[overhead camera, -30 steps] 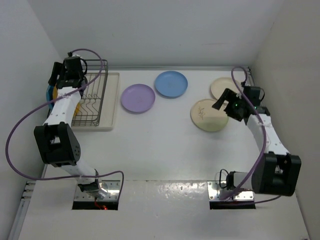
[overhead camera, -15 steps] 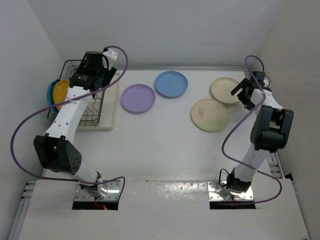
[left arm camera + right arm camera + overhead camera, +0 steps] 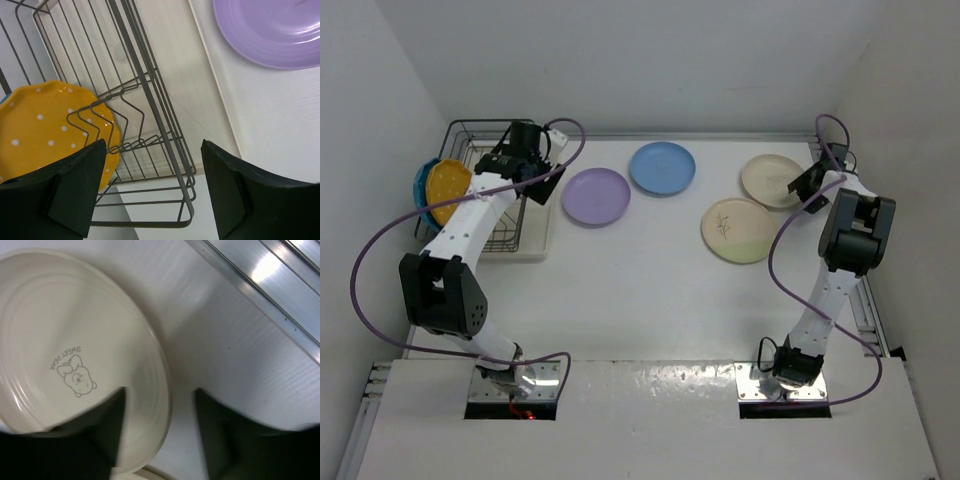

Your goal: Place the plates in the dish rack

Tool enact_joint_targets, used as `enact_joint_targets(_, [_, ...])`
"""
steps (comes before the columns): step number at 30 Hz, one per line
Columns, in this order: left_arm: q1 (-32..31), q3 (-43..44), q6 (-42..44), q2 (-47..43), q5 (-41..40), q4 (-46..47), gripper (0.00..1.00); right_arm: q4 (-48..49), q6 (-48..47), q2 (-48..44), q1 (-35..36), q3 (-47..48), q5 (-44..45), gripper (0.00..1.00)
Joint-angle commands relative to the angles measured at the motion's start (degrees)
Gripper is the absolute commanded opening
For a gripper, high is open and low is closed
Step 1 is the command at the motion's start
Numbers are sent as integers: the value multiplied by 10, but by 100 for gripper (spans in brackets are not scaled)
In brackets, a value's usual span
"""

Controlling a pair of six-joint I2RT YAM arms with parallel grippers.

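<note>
The dark wire dish rack (image 3: 502,236) (image 3: 150,100) stands at the far left. An orange dotted plate (image 3: 448,188) (image 3: 40,125) stands on edge in it, with a teal plate (image 3: 420,186) just behind. My left gripper (image 3: 520,160) (image 3: 152,165) hangs open and empty over the rack's right wall. On the table lie a lilac plate (image 3: 596,196) (image 3: 270,30), a blue one (image 3: 662,168), a sprig-printed cream one (image 3: 739,230) and a cream one (image 3: 770,180) (image 3: 65,340) with a small bear print. My right gripper (image 3: 801,186) (image 3: 159,400) is open astride that plate's right rim, gripping nothing.
A flat cream tray (image 3: 546,238) (image 3: 210,90) lies under the rack. White walls close in the left, back and right sides. A metal rail (image 3: 260,285) runs along the right wall, close to my right gripper.
My left gripper has swung from the rack's back left to its right side, near the lilac plate. The right gripper moved from the sprig plate to the far cream plate's rim, and its jaws narrowed.
</note>
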Motion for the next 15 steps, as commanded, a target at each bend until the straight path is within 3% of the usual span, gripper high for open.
enact_joint_targets(1, [-1,7,-15,2,6,2,82,19,21,15,-1,19,0,45])
enact_joint_targets(3, [-1,7,-15,2,13,-3,82,18,28,19,-4,15,-1,29])
enact_joint_targets(4, [-1,7,-15,2,13,-3,82,18,27,20,-4,12,-1,13])
enact_joint_targets(6, [-1,7,-15,2,13,-3,82,26,18,18,-6,13,-9,0])
enact_joint_targets(10, [-1,7,-20,-10,18,-3,82,31,-8,-7,-4,14,-22,0])
enact_joint_targets(15, [-1,2,-20,-31,35,-8,82,85,-9,-103,-4,-16,-27,0])
